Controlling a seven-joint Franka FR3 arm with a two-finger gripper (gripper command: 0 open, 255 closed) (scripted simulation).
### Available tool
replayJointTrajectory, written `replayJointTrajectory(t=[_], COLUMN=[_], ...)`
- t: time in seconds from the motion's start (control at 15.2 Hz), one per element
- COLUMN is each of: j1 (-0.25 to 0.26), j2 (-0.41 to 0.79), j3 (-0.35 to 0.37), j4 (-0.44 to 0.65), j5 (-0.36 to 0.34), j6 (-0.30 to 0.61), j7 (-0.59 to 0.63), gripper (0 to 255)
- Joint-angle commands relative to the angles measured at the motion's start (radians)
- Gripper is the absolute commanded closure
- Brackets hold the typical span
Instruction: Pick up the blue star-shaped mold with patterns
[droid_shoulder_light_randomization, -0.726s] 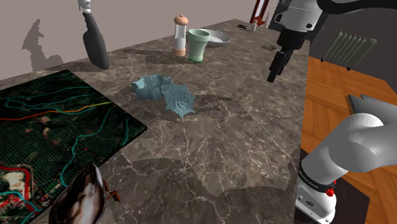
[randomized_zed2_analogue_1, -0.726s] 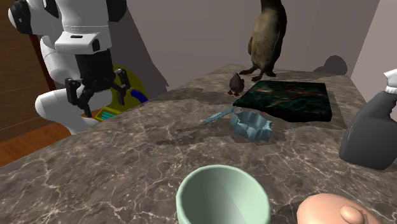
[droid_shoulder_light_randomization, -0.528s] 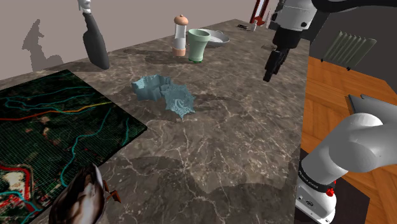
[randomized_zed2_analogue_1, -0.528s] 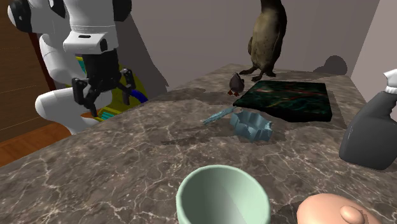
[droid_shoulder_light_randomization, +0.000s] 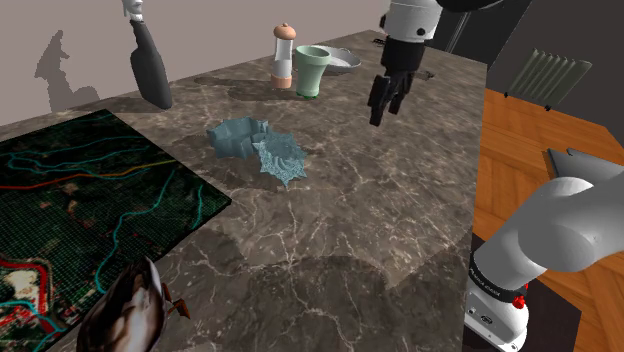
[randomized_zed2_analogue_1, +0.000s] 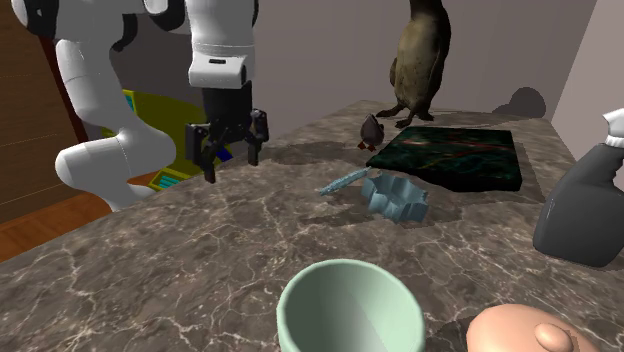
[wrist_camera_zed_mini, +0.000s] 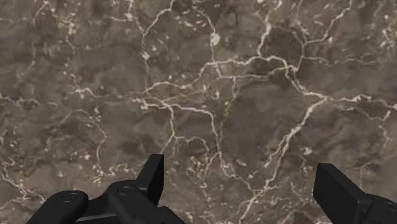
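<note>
The gripper (droid_shoulder_light_randomization: 383, 105) is wide open and empty. The mold (droid_shoulder_light_randomization: 281, 160) lies untouched, well apart; reaching and grasping it remain.

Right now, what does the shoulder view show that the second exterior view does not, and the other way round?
Shoulder view, not the second exterior: a grey dish behind the green cup, and a grey ribbed panel. Second exterior, not the shoulder: a tall brown animal figure beyond the dark mat. Both: the open gripper above the marble table, the blue star mold, the cup and the mat.
</note>
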Motion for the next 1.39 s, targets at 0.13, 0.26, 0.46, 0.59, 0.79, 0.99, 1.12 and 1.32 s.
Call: replayJointTrajectory(t=[0.13,0.26,0.46,0.59,0.79,0.99,1.12,1.32], j1=[0.01,0.015,0.027,0.04,0.071,0.117,0.158,0.189], j2=[0.15,0.227,0.348,0.434,0.569,0.715,0.819,0.888], j3=[0.072,0.103,0.145,0.168,0.196,0.212,0.215,0.211], j4=[0.13,0.2,0.317,0.404,0.549,0.719,0.852,0.933], j5=[-0.005,-0.018,-0.048,-0.075,-0.124,-0.18,-0.219,-0.242], j6=[0.012,0.011,0.002,-0.01,-0.041,-0.088,-0.132,-0.151], j7=[0.104,0.154,0.231,0.283,0.359,0.43,0.47,0.492], gripper=[0,0,0,0,0,0,0,0])
